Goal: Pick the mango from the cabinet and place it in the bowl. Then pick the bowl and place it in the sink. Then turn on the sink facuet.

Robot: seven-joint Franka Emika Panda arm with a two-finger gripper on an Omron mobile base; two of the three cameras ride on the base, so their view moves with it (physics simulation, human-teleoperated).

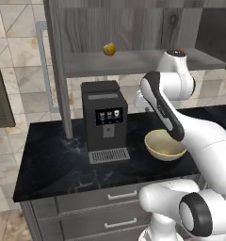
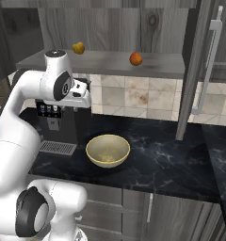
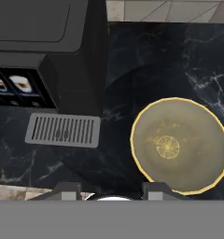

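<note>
The mango [image 2: 136,59], small and orange-red, lies on the plank shelf of the grey wood-grain cabinet [image 2: 110,64]; in the left base view only a sliver of the mango [image 1: 181,50] peeks past my arm. The pale yellow bowl [image 1: 165,145] [image 2: 108,150] [image 3: 179,144] stands empty on the black counter, right of the coffee machine. My gripper [image 3: 111,192] [image 2: 82,94] hangs below the shelf, pointing down at the counter just left of the bowl. It is open, with nothing between its fingertips [image 3: 67,189].
A black coffee machine [image 1: 104,117] [image 3: 44,42] with a ribbed drip tray [image 3: 62,130] stands left of the bowl. A small yellow fruit [image 1: 109,49] [image 2: 78,47] lies on the shelf's left part. The cabinet's open doors hang above the counter.
</note>
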